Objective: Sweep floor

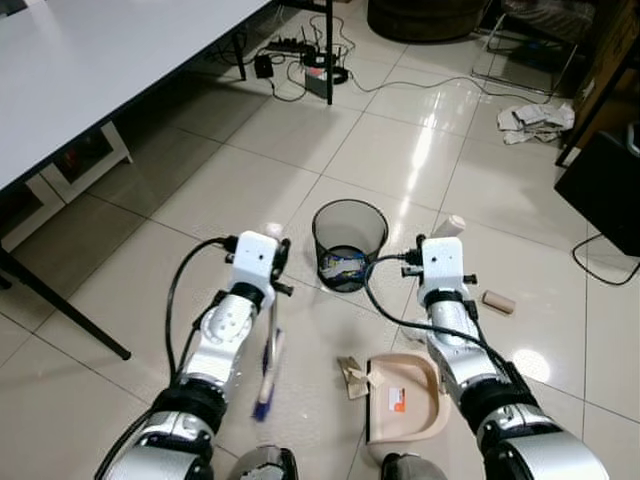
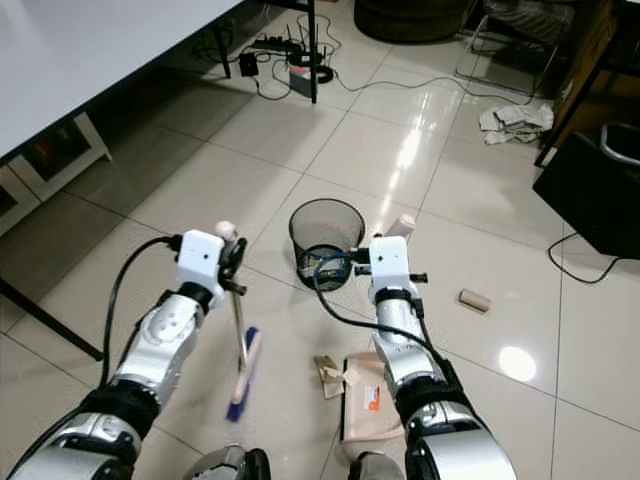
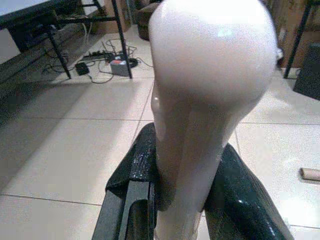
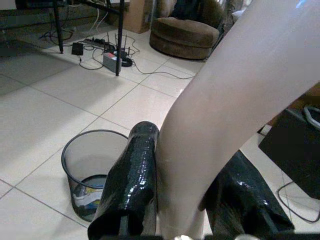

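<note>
My left gripper (image 1: 279, 262) is shut on the beige handle (image 3: 200, 100) of a hand brush. Its blue-bristled head (image 1: 267, 380) hangs low over the tiled floor, in front of my left side. My right gripper (image 1: 441, 250) is shut on the handle (image 4: 235, 90) of a beige dustpan (image 1: 405, 396), which lies flat on the floor below it. A crumpled brown scrap (image 1: 352, 377) lies on the tiles at the pan's left lip, between brush and pan. A cardboard tube (image 1: 498, 302) lies on the floor to the right of the right arm.
A black mesh bin (image 1: 330, 240) holding some rubbish stands just ahead between the arms. A white table (image 1: 80, 60) with black legs is at the left. A power strip and cables (image 1: 310, 60) lie beyond it. A black box (image 1: 610, 190) and crumpled cloth (image 1: 535, 122) are at the far right.
</note>
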Motion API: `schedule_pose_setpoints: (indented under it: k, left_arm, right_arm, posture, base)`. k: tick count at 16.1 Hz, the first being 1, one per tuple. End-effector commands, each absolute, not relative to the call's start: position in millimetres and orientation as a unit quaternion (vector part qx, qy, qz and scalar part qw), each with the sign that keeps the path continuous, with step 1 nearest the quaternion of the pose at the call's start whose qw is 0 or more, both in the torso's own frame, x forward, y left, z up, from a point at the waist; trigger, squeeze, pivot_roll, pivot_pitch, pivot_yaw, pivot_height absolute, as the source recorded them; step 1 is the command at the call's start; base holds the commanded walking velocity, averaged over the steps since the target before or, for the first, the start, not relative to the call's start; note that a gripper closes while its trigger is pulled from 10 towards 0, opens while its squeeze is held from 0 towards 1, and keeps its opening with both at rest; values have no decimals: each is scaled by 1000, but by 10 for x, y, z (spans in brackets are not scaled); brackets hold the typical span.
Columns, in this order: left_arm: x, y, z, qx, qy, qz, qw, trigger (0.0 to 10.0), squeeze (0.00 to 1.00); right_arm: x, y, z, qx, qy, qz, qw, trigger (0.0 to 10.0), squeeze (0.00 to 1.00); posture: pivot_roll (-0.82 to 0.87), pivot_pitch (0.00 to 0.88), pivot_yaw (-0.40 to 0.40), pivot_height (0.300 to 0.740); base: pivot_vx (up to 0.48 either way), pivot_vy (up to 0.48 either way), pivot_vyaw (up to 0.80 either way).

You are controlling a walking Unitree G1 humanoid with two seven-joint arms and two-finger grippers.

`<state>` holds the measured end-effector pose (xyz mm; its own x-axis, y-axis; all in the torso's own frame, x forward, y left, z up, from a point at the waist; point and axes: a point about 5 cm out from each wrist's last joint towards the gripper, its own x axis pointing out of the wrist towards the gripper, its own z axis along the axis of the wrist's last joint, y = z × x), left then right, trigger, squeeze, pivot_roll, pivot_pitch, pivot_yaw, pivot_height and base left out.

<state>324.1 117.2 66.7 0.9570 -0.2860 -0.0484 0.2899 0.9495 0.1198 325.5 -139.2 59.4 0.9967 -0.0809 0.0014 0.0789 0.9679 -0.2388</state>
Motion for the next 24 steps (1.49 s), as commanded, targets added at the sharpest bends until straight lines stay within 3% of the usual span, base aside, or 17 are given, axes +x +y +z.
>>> schedule_pose_setpoints:
  k: [1,8,10,15,24]
  left_arm:
    - [3215,1088,603,37,30,-156,987,10000,0]
    - [3211,817,790,-28,-22,-232,972,10000,0]
    - [3188,759,863,-85,-33,-274,957,10000,0]
    - [3172,708,993,-120,-40,-354,926,10000,0]
    - [3236,1063,1248,28,-118,-371,921,10000,0]
  right_arm:
    - [3272,-1352,614,-112,-1,-35,993,10000,0]
    - [3276,-1328,618,-105,-2,-30,994,10000,0]
    - [3298,-1382,643,-102,-4,-43,994,10000,0]
    - [3331,-1477,676,-102,-4,-53,993,10000,0]
    - [3206,-1745,567,-80,7,-101,992,10000,0]
  posture:
    - [59,143,43,740]
    - [49,138,47,740]
    - [45,136,51,740]
    - [40,117,54,740]
    - [34,85,53,740]
  base:
    - [0,0,0]
    - [0,0,0]
    - [0,0,0]
    - [0,0,0]
    - [0,0,0]
